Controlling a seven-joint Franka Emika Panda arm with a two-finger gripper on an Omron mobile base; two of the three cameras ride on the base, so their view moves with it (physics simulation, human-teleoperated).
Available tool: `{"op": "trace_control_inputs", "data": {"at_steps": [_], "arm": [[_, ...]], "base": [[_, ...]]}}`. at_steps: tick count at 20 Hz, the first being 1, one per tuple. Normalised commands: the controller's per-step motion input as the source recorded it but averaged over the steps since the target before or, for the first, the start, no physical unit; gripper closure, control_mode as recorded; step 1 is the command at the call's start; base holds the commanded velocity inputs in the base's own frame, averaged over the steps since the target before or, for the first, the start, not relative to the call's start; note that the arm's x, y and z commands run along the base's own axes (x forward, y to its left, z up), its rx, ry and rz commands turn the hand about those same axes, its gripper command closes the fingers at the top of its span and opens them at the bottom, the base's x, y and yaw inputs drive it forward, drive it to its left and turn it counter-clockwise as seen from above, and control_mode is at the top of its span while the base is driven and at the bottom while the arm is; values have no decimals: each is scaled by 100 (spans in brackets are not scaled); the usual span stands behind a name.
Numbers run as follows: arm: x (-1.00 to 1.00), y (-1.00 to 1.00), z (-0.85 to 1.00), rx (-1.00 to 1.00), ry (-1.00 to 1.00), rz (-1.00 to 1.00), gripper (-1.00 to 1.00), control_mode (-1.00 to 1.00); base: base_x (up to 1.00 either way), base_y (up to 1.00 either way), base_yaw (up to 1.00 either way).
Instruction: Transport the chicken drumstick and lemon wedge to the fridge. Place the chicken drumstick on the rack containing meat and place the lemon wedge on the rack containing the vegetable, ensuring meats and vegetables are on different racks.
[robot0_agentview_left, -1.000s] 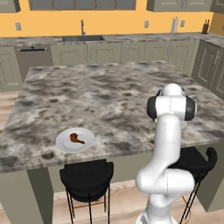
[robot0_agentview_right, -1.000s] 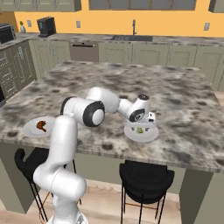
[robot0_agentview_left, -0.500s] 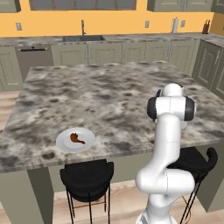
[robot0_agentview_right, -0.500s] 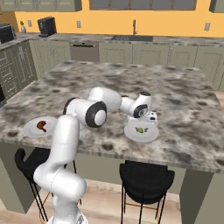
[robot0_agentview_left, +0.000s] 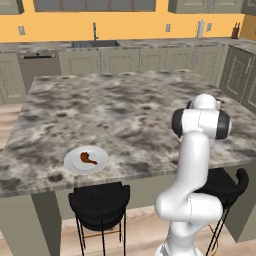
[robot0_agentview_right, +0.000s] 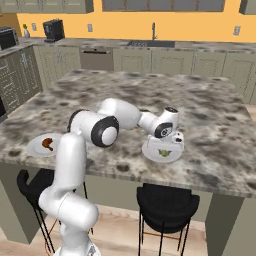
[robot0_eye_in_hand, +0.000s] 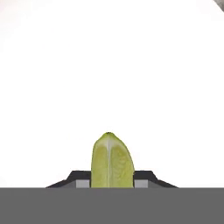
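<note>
The kitchen island (robot0_agentview_left: 125, 105) carried a mottled grey-brown stone top; two white plates lay directly on it, both near the front edge and well apart; one plate (robot0_agentview_left: 86, 159) held a brown chicken drumstick (robot0_agentview_left: 88, 159); the other plate (robot0_agentview_right: 162, 151) was under a green lemon wedge (robot0_eye_in_hand: 112, 160), held in my gripper.
</note>
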Motion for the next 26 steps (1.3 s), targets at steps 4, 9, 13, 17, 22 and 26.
{"op": "trace_control_inputs", "data": {"at_steps": [4, 9, 13, 17, 22, 26], "arm": [[-47, 0, 76, 0, -23, -2, 100, -100], [-63, 20, 96, 0, -5, -2, 100, -100], [-78, 50, 94, 0, 0, -3, 100, -100], [-93, 58, 81, 0, 0, -3, 100, -100], [-97, 53, 77, 0, 0, -1, 100, -100], [-87, 58, 75, 0, 0, -1, 100, -100]], "base": [[0, 0, 0], [0, 0, 0], [0, 0, 0], [0, 0, 0], [0, 0, 0], [0, 0, 0]]}}
